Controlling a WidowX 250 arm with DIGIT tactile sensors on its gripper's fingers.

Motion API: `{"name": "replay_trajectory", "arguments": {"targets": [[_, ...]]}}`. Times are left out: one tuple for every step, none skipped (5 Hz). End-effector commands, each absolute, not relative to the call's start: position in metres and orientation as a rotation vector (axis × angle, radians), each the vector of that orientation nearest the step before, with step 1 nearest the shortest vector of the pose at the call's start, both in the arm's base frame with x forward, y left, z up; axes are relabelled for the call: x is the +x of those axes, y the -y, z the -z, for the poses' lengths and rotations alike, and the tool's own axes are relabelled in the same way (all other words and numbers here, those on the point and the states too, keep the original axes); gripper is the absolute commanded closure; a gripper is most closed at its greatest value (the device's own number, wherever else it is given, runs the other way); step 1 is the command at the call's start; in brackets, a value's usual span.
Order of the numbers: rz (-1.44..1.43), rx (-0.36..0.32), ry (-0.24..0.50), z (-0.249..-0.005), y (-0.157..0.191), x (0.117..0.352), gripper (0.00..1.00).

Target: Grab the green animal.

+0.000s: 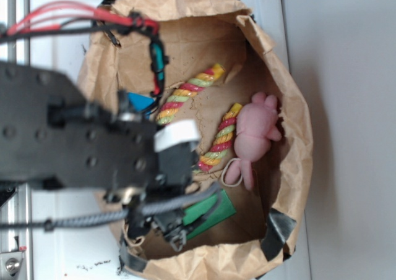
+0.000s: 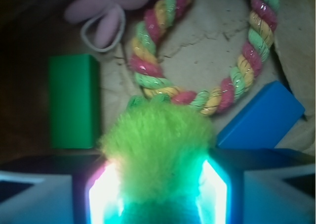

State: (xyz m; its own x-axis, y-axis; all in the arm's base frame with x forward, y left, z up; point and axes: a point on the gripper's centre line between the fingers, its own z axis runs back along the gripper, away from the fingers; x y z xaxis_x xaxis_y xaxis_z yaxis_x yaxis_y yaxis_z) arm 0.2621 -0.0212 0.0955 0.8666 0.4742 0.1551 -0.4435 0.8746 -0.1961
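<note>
The green animal (image 2: 157,135), a fuzzy lime-green plush, sits between my gripper's (image 2: 158,197) two glowing pads (image 2: 106,192) in the wrist view. The pads press against its fur on both sides, and its top sticks out past the fingertips. The gripper is shut on it. In the exterior view my black arm (image 1: 93,138) reaches into the brown paper bag (image 1: 297,125) and hides both the gripper's jaws and the green animal.
Inside the bag lie a pink plush animal (image 1: 257,131), a striped red, yellow and green rope ring (image 2: 197,93), a flat dark-green block (image 2: 73,100) and a blue block (image 2: 261,117). The bag's crumpled walls stand all round.
</note>
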Motion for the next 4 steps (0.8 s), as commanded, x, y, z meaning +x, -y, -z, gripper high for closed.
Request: {"name": "replay_trajectory", "arguments": {"targets": [[-0.470,-0.171,0.270,-0.129,0.009,0.293,1.00],[-0.437,-0.137,0.314,-0.137,0.009,0.298,1.00],[-0.417,-0.125,0.344,-0.148,0.005,0.293,1.00],[-0.410,-0.070,0.356,-0.156,-0.013,0.294,1.00]]}}
